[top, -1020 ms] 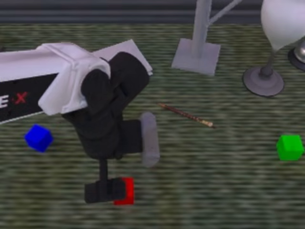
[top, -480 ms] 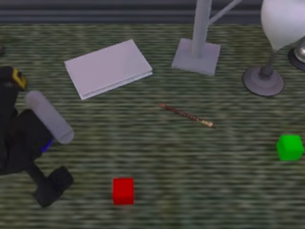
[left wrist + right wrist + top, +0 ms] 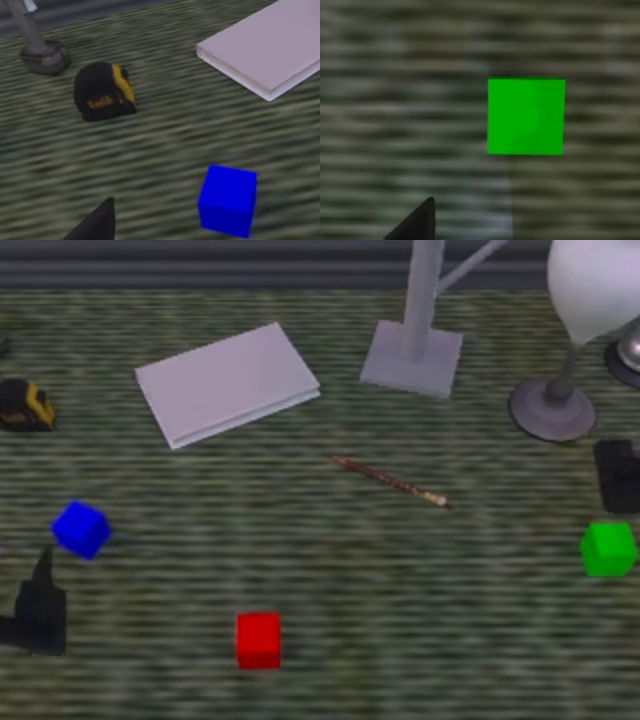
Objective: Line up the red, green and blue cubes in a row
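Table (image 3: 400, 580) with three separate cubes: blue cube (image 3: 81, 529) at left, red cube (image 3: 259, 640) front-centre sitting square to the table edges, green cube (image 3: 608, 548) at right. Left gripper (image 3: 38, 612) near blue, right gripper (image 3: 617, 475) just beside green; neither pincer's opening can be told.

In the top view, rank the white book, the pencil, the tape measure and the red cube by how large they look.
1. White book, clearly largest.
2. Pencil, longer than the rest but very thin.
3. Red cube and tape measure look alike; the tape measure is cut by the edge.

Green-streaked table (image 3: 420, 590): three cubes, notebook (image 3: 226, 383), pencil (image 3: 390, 481), perhaps tape measure (image 3: 24, 405).
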### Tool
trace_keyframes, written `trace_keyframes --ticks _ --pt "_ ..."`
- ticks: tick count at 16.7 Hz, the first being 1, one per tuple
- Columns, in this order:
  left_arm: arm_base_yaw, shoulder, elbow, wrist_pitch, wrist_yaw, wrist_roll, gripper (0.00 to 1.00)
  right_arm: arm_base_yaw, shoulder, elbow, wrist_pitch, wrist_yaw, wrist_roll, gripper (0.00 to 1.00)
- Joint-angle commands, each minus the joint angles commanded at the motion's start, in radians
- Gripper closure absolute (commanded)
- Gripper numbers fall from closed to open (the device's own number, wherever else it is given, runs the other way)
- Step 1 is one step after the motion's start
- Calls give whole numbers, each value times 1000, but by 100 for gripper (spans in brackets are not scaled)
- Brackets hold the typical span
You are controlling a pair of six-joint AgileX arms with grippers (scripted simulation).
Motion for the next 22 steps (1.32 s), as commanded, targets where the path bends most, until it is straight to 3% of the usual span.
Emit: trace_keyframes --ticks 6,13,22 --pt "93 -259 -134 196 9 -165 0 24 304 226 -152 -4 25 0" --pt "100 -287 -142 216 11 -181 0 21 329 243 -161 -4 26 0" --pt "100 -287 -142 216 11 -181 0 28 472 101 125 -4 31 0"
